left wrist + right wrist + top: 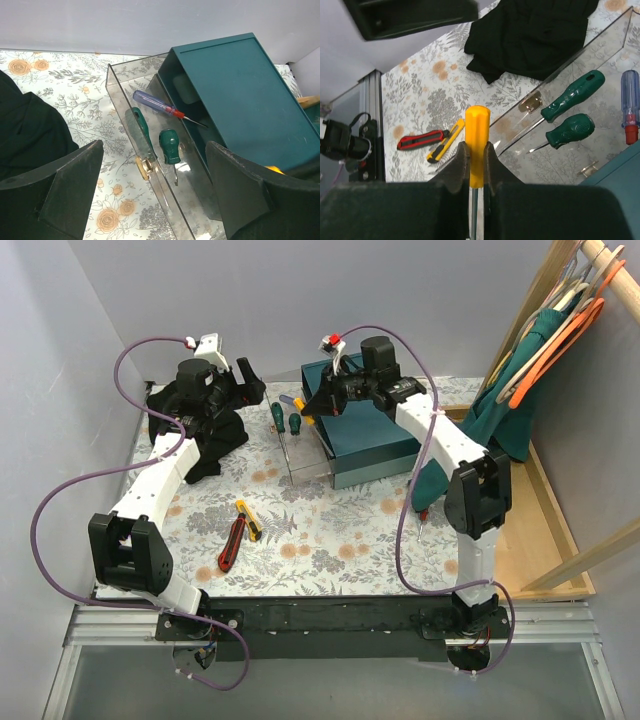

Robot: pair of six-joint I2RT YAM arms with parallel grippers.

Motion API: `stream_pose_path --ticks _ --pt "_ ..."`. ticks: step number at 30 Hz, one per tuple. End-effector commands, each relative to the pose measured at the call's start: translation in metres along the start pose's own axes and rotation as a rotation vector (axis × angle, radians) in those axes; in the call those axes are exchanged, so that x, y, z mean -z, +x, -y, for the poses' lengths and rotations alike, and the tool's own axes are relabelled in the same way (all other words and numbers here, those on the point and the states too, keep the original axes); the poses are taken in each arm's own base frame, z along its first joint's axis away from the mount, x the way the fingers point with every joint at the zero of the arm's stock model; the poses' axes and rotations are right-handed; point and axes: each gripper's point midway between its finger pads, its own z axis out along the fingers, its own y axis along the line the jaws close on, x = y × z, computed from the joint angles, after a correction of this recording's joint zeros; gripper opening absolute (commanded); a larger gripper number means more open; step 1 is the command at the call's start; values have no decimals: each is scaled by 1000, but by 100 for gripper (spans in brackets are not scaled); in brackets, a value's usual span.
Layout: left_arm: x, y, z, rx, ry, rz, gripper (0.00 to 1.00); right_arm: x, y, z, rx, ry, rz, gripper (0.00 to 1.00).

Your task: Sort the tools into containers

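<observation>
The right gripper (476, 157) is clamping a yellow-handled screwdriver (477, 125) near the clear tray (560, 70) toward the counter's far edge, while the left gripper (155, 165) is hanging open, so a mistimed release is risking the tool glancing off the tray wall.

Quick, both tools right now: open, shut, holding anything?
Left tool: open, empty.
Right tool: closed on the yellow-handled screwdriver.

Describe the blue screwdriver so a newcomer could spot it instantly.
Start at the dark teal box on the floral table; a clear tray lies beside it. Of the three screwdrivers inside, it is the blue-handled screwdriver with a red collar, nearest the box; its neighbours are green-handled screwdrivers.
</observation>
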Motion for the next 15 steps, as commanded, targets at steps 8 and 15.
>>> stream_pose_path --ticks 8,15 --pt "15 -22 9 2 17 58 84 -26 -55 42 27 197 129 53" --pt "27 -33 2 -49 -25 98 87 50 -47 17 273 221 49 61"
